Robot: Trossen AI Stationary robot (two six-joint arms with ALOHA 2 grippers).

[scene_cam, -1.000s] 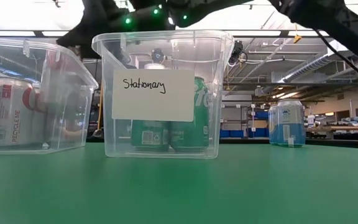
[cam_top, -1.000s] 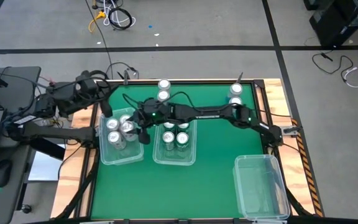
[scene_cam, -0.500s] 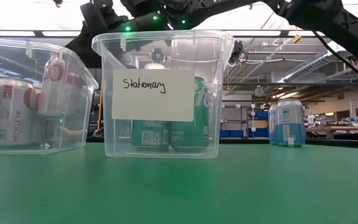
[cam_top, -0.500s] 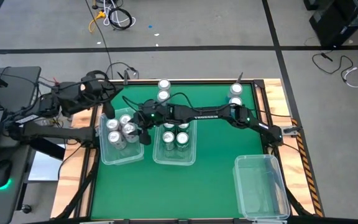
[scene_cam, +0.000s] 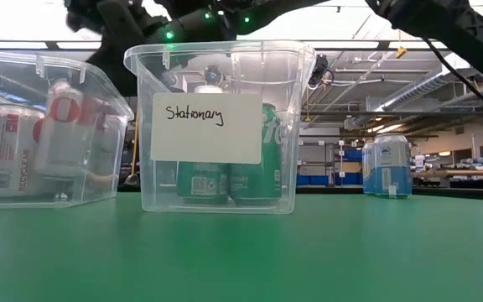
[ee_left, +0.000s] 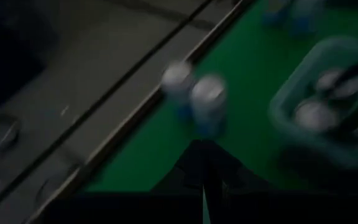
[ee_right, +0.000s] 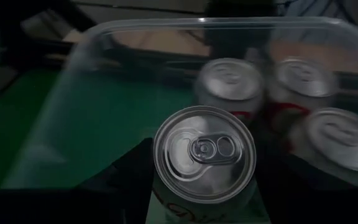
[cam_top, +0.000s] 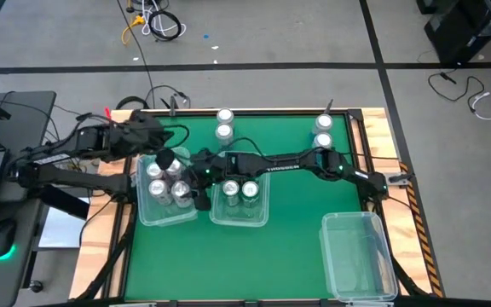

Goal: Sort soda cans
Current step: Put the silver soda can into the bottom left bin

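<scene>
Left bin: we see a clear rectangular plastic bin point(cam_top: 162, 198) at the table's left, holding white-and-red aluminium cans point(cam_top: 155, 170) with shiny silver tops; in the low view point(scene_cam: 7, 149) their sides show through its wall.
Middle bin: a second clear plastic bin point(cam_top: 239, 213), just beside the first, carries a white paper label reading "Stationary" point(scene_cam: 206, 127); inside we see green aluminium cans point(scene_cam: 225, 180) standing upright, silver tops up point(cam_top: 240, 189).
Right bin: a third clear plastic bin point(cam_top: 358, 256) sits well apart at the table's near right corner; we see nothing in it.
Held can: a white-and-red soda can point(ee_right: 204, 163) sits between the right gripper's two dark fingers, its top and pull tab facing the wrist camera; it hangs inside the left bin beside the other cans there point(scene_cam: 72, 134).
Right gripper: right gripper point(cam_top: 186, 183) reaches across the middle bin into the left bin, its jaws clamped on that can.
Left gripper: left gripper point(cam_top: 165, 159) hovers over the far edge of the left bin, fingers together, holding nothing we can see.
Loose cans, far middle: two blue cans with silver tops point(cam_top: 224, 122) stand close together on the green table surface point(cam_top: 288, 247), behind the middle bin.
Loose cans, far right: two more blue cans point(cam_top: 323, 128) stand near the far right corner; the low view shows them as a blue shape point(scene_cam: 386, 166).
In the way: the right arm point(cam_top: 288, 159) stretches over the middle bin, covering part of it from above.
</scene>
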